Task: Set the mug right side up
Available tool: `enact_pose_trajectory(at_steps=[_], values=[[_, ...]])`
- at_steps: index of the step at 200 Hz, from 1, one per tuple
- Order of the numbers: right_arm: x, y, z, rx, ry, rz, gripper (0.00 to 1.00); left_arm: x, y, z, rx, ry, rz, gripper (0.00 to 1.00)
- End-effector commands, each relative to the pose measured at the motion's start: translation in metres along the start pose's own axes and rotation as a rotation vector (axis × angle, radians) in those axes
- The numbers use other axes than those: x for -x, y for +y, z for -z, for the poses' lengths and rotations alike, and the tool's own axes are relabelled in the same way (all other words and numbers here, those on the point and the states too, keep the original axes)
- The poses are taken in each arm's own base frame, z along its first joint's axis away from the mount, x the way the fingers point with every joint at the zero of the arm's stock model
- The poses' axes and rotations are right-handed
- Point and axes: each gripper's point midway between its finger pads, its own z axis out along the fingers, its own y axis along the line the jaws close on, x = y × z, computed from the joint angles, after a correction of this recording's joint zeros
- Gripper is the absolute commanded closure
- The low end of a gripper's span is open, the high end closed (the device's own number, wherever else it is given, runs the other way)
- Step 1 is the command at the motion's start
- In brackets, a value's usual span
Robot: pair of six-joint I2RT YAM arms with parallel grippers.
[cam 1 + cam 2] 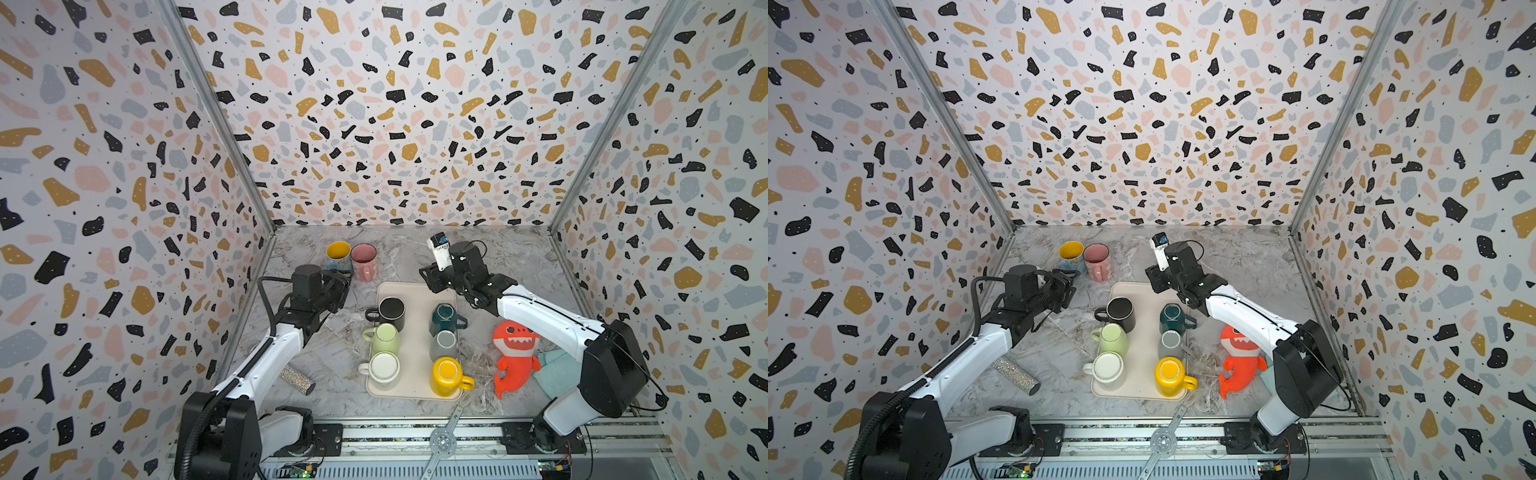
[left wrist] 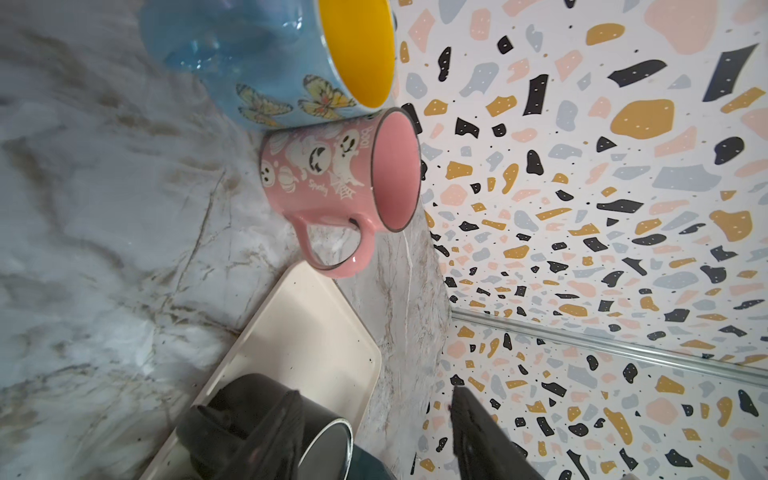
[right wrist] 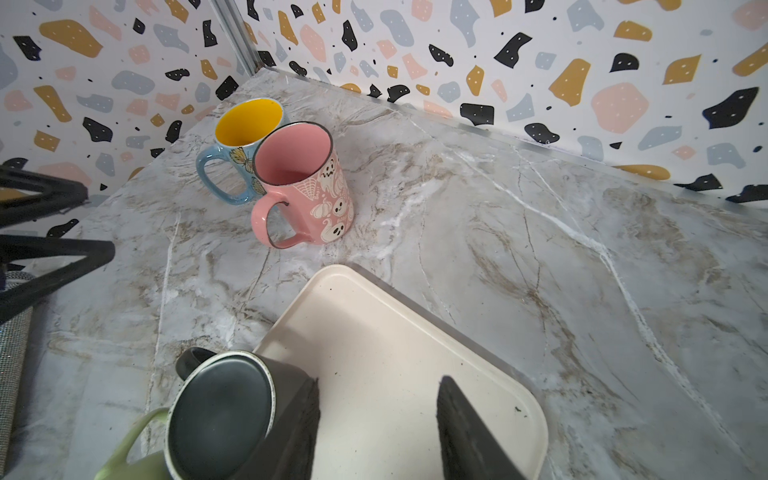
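A pink mug (image 1: 364,259) printed with ghosts stands right side up on the marble table (image 1: 340,361) near the back left corner, its mouth open to the ceiling and its handle toward the tray. It sits just beside a blue mug (image 1: 338,255) with a yellow inside, also upright, and the 2 appear to touch. The left pincer (image 1: 341,286) hangs close to the 2 mugs, its fingers (image 2: 266,428) spread with nothing between them. The right pincer (image 1: 428,277) hovers over the far end of the cream tray (image 1: 415,332), its fingers (image 3: 465,432) likewise apart and holding nothing. On the tray, 6 mugs stand in 2 rows of 3: the black mug (image 1: 390,311), green mug (image 1: 384,338) and white mug (image 1: 384,368) on the left, and the teal mug (image 1: 444,318), gray mug (image 1: 444,345) and yellow mug (image 1: 448,374) on the right. In the right wrist view the black mug shows its flat base upward, so it stands mouth down. An orange shark toy (image 1: 513,353) lies right of the tray beside a pale cloth (image 1: 557,370), and a glittery cylinder (image 1: 297,379) lies near the left arm.
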Motion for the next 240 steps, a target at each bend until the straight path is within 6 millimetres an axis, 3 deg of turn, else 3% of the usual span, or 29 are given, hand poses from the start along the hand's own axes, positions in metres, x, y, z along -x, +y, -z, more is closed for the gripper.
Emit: enact_pose_trajectory(at_steps=[1, 91, 167, 195, 240], values=[[0.020, -0.005, 0.018, -0.020, -0.073, -0.013, 0.52, -0.005, 0.011, -0.002, 0.007, 0.023, 0.105, 0.42], [0.013, -0.013, 0.012, -0.021, -0.061, -0.032, 0.51, -0.023, 0.052, -0.024, 0.076, 0.112, 0.280, 0.42], [0.007, -0.015, 0.004, -0.009, -0.043, -0.043, 0.51, -0.048, 0.053, -0.042, 0.088, 0.218, 0.326, 0.42], [0.003, -0.017, 0.003, -0.011, -0.034, -0.046, 0.51, -0.058, 0.040, -0.045, 0.052, 0.254, 0.305, 0.42], [-0.001, -0.018, 0.001, -0.009, -0.024, -0.052, 0.51, -0.071, 0.048, -0.049, 0.077, 0.296, 0.311, 0.42]])
